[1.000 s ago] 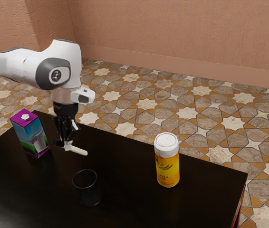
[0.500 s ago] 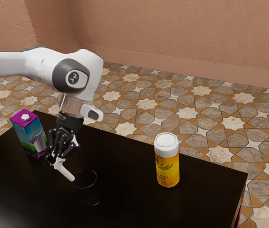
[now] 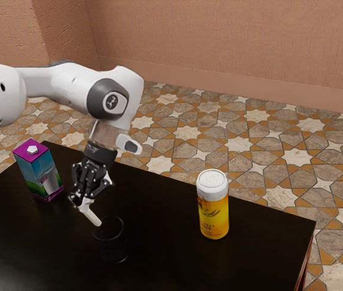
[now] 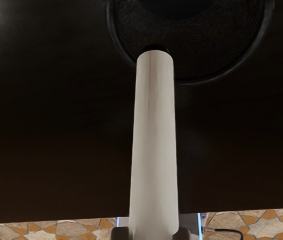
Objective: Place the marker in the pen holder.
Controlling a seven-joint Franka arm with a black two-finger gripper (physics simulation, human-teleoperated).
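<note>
In the exterior view my gripper point(image 3: 82, 201) is shut on the white marker point(image 3: 91, 216), which slants down toward the exterior view's right. The marker's lower end is at the near-left side of the dark pen holder's rim; whether it is over the opening or just outside, that view cannot settle. The pen holder point(image 3: 114, 245) stands upright on the table. In the wrist view the marker point(image 4: 154, 145) runs from between the gripper's fingertips point(image 4: 150, 234) to the rim of the round pen holder point(image 4: 206, 80), its dark tip overlapping the rim's edge.
A purple-topped carton point(image 3: 38, 171) stands behind the gripper toward the exterior view's left. A yellow bottle with a white lid point(image 3: 213, 206) stands toward the exterior view's right. The dark table point(image 3: 165, 254) ends at an edge beyond these, with tiled floor past it.
My hand first came down and tilted, steepening the marker, then moved toward the exterior view's right. The marker's free end is now at the pen holder's rim. The carton and bottle are unmoved.
</note>
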